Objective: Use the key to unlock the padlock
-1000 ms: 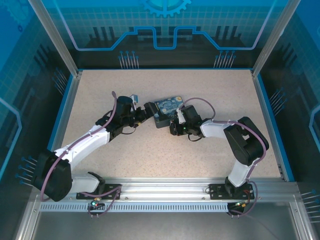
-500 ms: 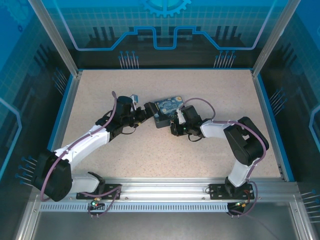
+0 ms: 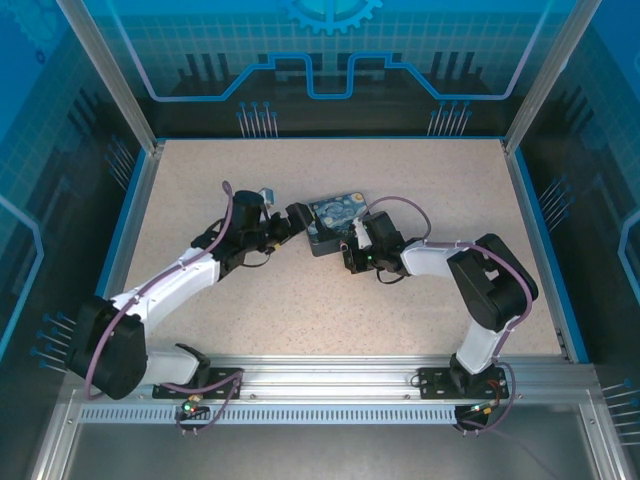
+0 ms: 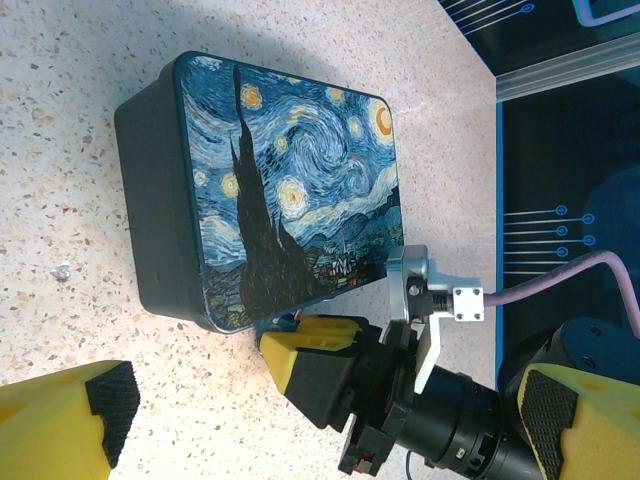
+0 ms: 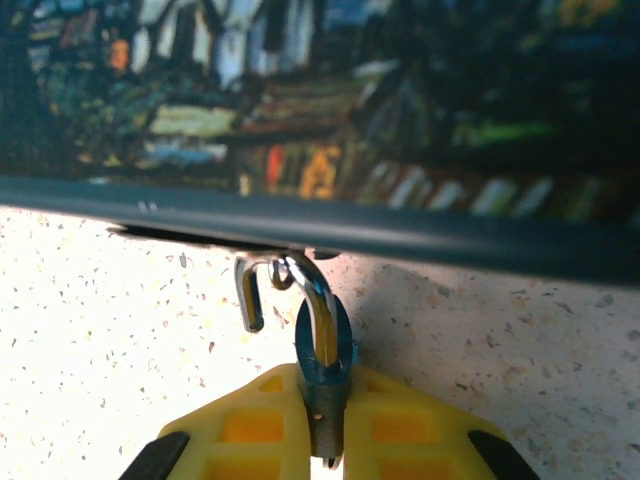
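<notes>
Right gripper [image 5: 325, 425]: pinched narrow on the teal body of the padlock [image 5: 322, 345], at the near side of the tin [image 4: 290, 190].
Padlock: silvery shackle reaches up under the tin's lid rim (body low over the table [image 3: 300, 300]).
Left gripper [image 3: 297, 216]: spread wide, holding nothing, by the tin's left end.

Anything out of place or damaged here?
Nothing stands out. The tin sits closed and intact, a little askew to the table edges; the padlock hangs at its rim, pinched in the right gripper.
</notes>
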Controlling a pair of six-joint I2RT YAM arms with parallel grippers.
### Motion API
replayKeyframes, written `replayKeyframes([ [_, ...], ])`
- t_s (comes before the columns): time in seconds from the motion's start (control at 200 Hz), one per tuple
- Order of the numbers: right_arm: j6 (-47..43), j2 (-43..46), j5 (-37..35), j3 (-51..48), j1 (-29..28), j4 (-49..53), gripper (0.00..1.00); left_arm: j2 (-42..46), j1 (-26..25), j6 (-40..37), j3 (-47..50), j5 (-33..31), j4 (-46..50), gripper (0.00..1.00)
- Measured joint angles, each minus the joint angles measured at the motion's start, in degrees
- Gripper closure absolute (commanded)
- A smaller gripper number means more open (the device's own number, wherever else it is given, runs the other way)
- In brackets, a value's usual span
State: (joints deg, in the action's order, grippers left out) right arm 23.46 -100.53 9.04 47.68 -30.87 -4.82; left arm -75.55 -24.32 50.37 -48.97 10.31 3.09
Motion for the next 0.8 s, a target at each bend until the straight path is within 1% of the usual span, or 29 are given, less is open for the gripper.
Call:
replayKeyframes([
  [0.185,0.3,0.1,-0.2,0.0,0.0,0.2,1.0,-2.2,0.1,-3.7,-3.1,-2.2,3.6,0.01],
  [0.495,2.5,0.8,-1.1,-0.1,0.0,1.4,1.0,-6.1,0.1,-11.7,-8.0,-11.3,11.2,0.01],
  [0.6,3.3,1.5,-1.5,-0.6,0.0,2.0,1.0,-7.9,-0.2,-14.4,-9.7,-13.9,13.0,0.01],
  [0.8,3.6,3.2,-2.4,-1.8,0.0,3.7,1.0,-9.0,-1.9,-17.6,-10.9,-16.5,14.8,0.01],
])
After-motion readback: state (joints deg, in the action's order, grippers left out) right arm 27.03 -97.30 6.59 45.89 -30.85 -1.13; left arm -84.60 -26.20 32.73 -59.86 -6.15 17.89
